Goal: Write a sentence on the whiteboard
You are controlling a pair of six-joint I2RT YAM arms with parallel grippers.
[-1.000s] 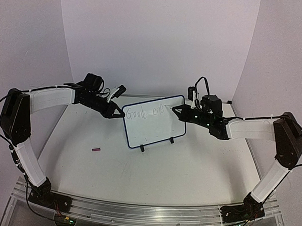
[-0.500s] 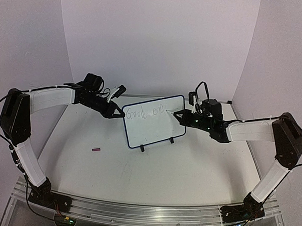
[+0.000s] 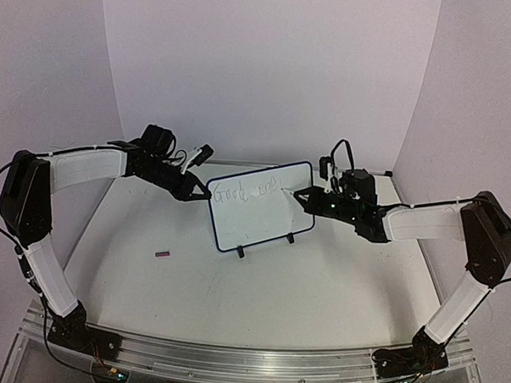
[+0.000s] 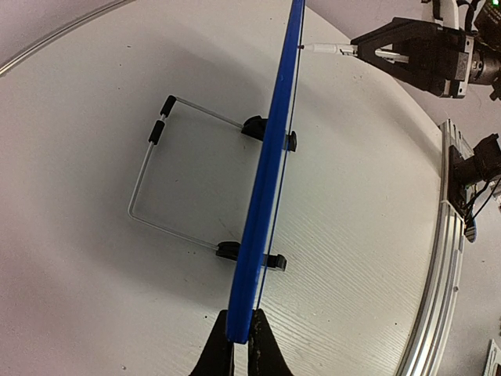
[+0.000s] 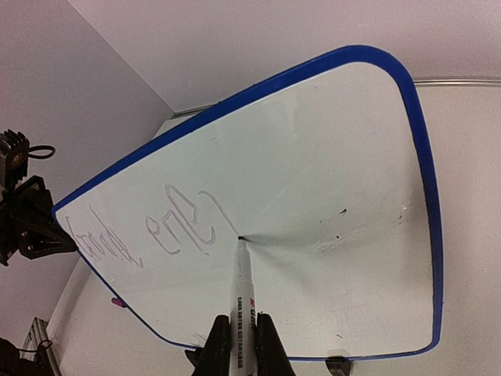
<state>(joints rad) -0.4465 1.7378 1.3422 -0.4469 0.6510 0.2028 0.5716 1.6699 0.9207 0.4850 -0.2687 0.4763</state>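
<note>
Top view overhead, distant; wrist views close, opposed; all share whiteboard [image 3: 259, 210].

White whiteboard [image 3: 263, 221], blue frame, black feet; the sentence [image 3: 245, 192] on it faint grey. The marker [image 5: 243, 298] touching it is white with red and black print.

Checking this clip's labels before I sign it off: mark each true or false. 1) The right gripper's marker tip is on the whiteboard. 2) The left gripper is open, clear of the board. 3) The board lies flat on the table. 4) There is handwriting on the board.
1) True: the right gripper holds a marker with its tip on the whiteboard.
2) False: the left gripper is shut on the board's blue edge.
3) False: it stands upright on its black feet on the table.
4) True: handwriting runs across its upper part.
</note>
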